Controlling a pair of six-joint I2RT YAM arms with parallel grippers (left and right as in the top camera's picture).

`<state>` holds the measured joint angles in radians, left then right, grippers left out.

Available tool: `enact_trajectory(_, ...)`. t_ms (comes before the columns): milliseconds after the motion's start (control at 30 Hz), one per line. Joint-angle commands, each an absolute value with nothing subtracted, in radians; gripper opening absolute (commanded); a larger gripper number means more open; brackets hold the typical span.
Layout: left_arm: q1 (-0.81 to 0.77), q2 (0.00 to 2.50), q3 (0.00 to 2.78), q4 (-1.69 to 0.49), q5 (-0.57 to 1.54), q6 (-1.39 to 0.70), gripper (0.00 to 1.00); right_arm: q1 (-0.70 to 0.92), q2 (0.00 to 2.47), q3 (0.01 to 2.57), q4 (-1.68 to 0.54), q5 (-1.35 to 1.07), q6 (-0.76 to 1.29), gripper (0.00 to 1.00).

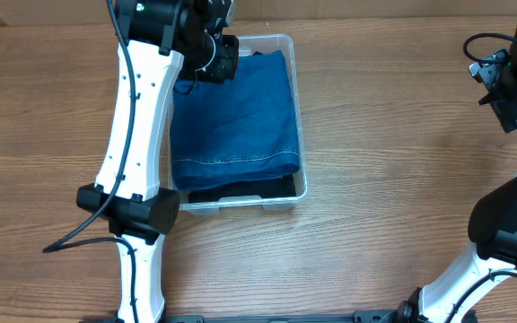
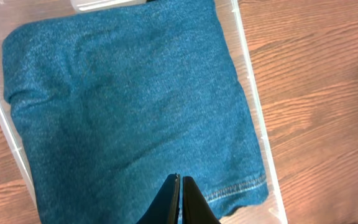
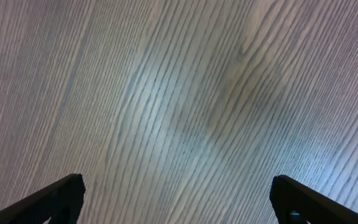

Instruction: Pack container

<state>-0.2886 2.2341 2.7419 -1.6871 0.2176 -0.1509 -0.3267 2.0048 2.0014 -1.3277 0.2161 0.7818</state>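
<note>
The clear container [image 1: 300, 157] stands on the table left of centre. A folded blue denim garment [image 1: 236, 112] fills it, over a dark item [image 1: 240, 189] at its near end. My left gripper [image 1: 215, 56] hangs over the container's far left corner; in the left wrist view its fingers [image 2: 180, 180] are shut and empty above the denim [image 2: 129, 106], with the container rim [image 2: 253, 93] beside it. My right gripper [image 1: 508, 90] is at the far right, away from the container; in the right wrist view its fingers [image 3: 178, 190] are wide open over bare wood.
The left arm [image 1: 137, 152] runs along the container's left side. The right arm's base [image 1: 510, 229] is at the lower right. Wooden tabletop [image 1: 393, 135] lies between the container and the right arm.
</note>
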Motion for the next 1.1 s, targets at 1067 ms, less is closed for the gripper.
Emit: enact_trajectory(1067,-0.204,1.781,1.553,-1.450,-0.052,-0.321,0.04,-0.327,2.005,2.002,-1.324,0.224,0.786,1.00)
